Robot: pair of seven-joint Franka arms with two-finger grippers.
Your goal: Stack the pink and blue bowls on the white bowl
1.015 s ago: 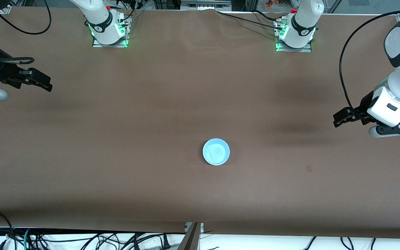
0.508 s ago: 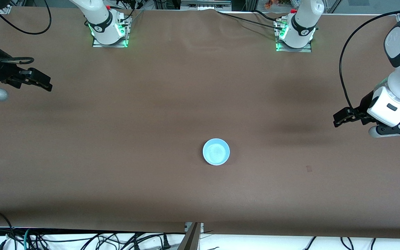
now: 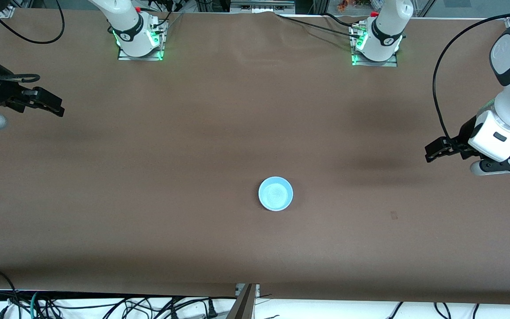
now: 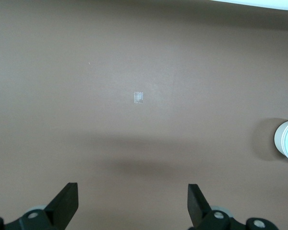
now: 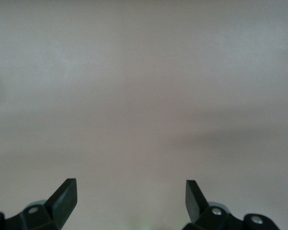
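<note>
Right tool (image 3: 58, 108) shifted slightly, blue bowl (image 3: 275, 193) unmarked

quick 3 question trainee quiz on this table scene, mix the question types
1. True or false: the left gripper is shut on a bowl.
2. Which bowl colour shows on top from the front camera? A pink, B blue, C green.
3. Fill in: the right gripper hangs ____ over bare table.

Key
1. False: it hangs open and empty over the table at the left arm's end.
2. B: the blue bowl.
3. open
</note>
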